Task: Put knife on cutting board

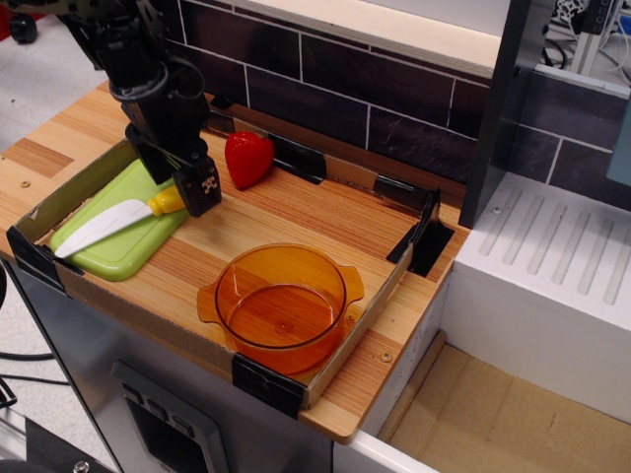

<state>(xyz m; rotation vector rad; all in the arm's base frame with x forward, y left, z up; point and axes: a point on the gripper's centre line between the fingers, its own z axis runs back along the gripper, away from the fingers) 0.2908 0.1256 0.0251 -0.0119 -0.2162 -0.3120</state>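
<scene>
Observation.image gives you the wooden counter from above and to one side, with a low cardboard rim and black tape at its corners, and a dark brick wall behind it. To the right you see a white ribbed unit standing right up against the counter.

Your black arm comes down from the upper left, and its pincer sits low at the right end of the cutting board. You can see one black finger just right of the knife's yellow handle, close to it or touching; whether the pincer is clenched on the handle or released you cannot tell from this angle.

Next in size, the orange transparent pot stands near the front edge of the counter, well apart from the board, and you can see nothing inside it.

The light-green cutting board lies flat in the left corner. On it rests the knife, white blade pointing toward the front left, yellow handle at the board's right end beside the pincer.

Smallest, a red strawberry sits near the back rim, just right of the arm.
</scene>
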